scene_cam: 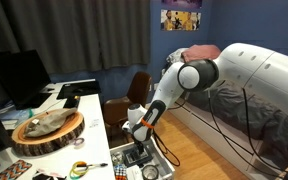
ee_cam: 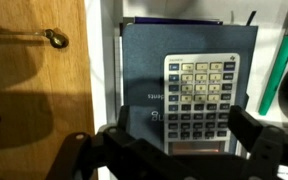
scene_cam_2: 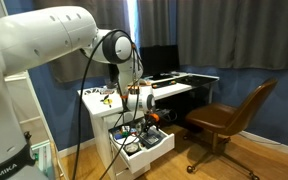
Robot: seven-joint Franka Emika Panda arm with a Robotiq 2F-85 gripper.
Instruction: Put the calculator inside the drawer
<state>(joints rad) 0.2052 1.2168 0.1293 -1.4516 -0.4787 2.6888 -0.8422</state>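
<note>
Arm: the white robot arm (scene_cam: 246, 62) comes in from the right of the frame in an exterior view and bends down toward lower centre. It fills the left side in an exterior view (scene_cam_2: 34, 40).
Surface: a white desk surface (scene_cam: 88, 104) at centre left, with a dark monitor (scene_cam: 19, 75) at upper left.
Chair: a brown swivel chair (scene_cam_2: 230, 115) at right of the frame, well apart from the arm.
Drawer: the drawer (scene_cam_2: 160, 150) is pulled out at lower centre in both exterior views (scene_cam: 162, 158), below the desk edge.
Tray: a round wooden tray (scene_cam: 52, 141) sits on the surface at lower left.
Book: a dark blue book (ee_cam: 149, 70) takes up the middle of the wrist view. A pale strip and a wood panel (ee_cam: 34, 95) lie to its left.
Calculator: the calculator (ee_cam: 199, 100) lies flat against the book, centre right of the wrist view, keys facing the camera. It is small in the exterior views.
Gripper: the gripper (ee_cam: 182, 128) hangs over the drawer in an exterior view (scene_cam: 139, 140). Its fingers (ee_cam: 249, 125) stand wide apart at the bottom of the wrist view, one on each side of the calculator's lower end. Whether they press on it cannot be told.
Green item: a green object (ee_cam: 284, 60) at the right edge, beside the book.
</note>
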